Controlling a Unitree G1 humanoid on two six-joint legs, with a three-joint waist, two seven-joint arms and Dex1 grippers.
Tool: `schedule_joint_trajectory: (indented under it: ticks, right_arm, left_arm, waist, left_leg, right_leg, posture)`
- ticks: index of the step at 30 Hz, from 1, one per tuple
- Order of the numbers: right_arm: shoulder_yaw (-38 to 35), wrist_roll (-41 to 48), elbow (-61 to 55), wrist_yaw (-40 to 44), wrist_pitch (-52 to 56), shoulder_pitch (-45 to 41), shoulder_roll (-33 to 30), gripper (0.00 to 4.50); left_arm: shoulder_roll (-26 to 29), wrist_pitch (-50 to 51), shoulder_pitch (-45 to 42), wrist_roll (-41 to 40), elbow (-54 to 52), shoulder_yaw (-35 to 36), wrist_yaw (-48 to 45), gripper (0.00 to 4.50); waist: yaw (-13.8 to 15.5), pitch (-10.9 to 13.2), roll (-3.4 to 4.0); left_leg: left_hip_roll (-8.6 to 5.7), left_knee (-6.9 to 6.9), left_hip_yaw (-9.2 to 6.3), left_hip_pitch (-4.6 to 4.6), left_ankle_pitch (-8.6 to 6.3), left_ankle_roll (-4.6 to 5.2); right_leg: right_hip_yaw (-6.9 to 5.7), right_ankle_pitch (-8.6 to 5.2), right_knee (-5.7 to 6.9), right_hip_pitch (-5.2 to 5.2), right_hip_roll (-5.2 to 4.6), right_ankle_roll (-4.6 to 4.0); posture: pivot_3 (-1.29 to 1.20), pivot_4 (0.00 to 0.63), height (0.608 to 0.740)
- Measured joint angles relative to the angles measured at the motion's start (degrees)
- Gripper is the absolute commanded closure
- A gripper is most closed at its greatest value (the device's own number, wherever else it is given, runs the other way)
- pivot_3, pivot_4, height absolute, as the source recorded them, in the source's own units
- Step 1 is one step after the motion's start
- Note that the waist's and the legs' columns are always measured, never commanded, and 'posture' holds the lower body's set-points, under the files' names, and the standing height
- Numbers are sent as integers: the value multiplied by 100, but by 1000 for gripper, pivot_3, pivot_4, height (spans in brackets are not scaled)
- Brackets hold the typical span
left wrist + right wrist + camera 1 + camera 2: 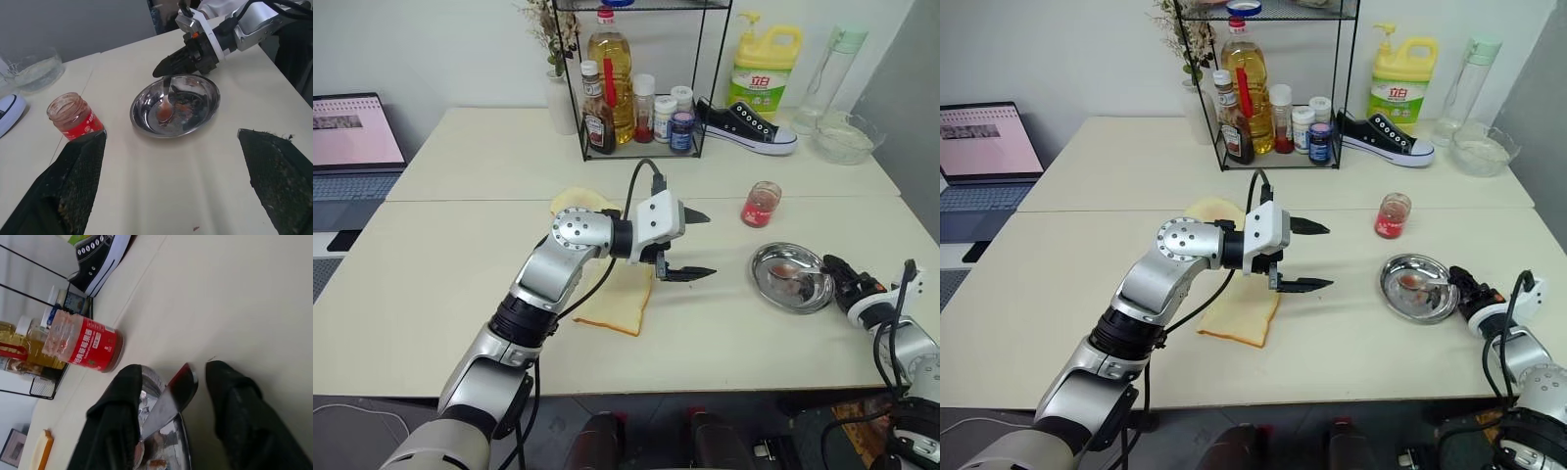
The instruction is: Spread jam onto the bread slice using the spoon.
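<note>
The bread slice (619, 304) lies flat and pale near the table's front, partly under my left arm. My left gripper (705, 243) hangs above its right edge, open and holding nothing. The jam shows red through a small glass jar (762, 204) standing to the right. In front of the jar is a round steel dish (766, 279), and the spoon (165, 105) lies in it, bowl stained red. My right gripper (830, 266) reaches over the dish's right rim. Its fingers (117, 421) stand narrowly apart on either side of the spoon's handle (171, 396), with table visible between handle and one finger.
A second, plain bread slice (576, 202) lies behind my left arm. At the back stand a wire rack of bottles (636, 98), a black sneaker (744, 125), a yellow detergent bottle (766, 64) and a glass bowl (847, 137). A laptop (352, 132) sits far left.
</note>
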Motion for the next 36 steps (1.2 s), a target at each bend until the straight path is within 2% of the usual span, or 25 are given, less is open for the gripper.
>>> schedule_joint_trajectory:
  ticks: [3, 19, 24, 36]
  right_arm:
    - [-33, 64, -57, 61, 4, -24, 0, 4461]
    - [-15, 43, -157, 206, -17, 46, 0, 4461]
    - [45, -189, -166, 147, -84, 158, -6, 3006]
    - [32, -205, -162, 102, -44, 162, -5, 3006]
  left_arm:
    - [1, 0, 0, -7, 3, 37, 1, 0]
    - [7, -29, -2, -14, 92, 46, 4, 0]
    - [9, -38, -2, -13, 123, 47, 7, 0]
    - [8, -45, -1, -13, 123, 47, 22, 0]
  waist:
    - [8, 0, 0]
    - [11, -2, 3]
    - [12, -2, 3]
    - [13, -2, 3]
  left_leg:
    - [0, 1, 0, 0, 0, 0]
    - [-2, 1, -1, 0, 0, 0]
    - [-3, 1, -2, -1, 0, 0]
    - [-3, 1, -2, -1, 0, 0]
  right_leg:
    - [0, 0, 0, 2, 0, 0]
    - [-1, 0, 0, 1, -2, 0]
    - [0, 0, 0, 0, -2, 0]
    - [0, 0, -1, 0, -2, 0]
  posture:
    - [0, 150, 740]
    - [0, 150, 740]
    - [0, 150, 740]
    - [0, 150, 740]
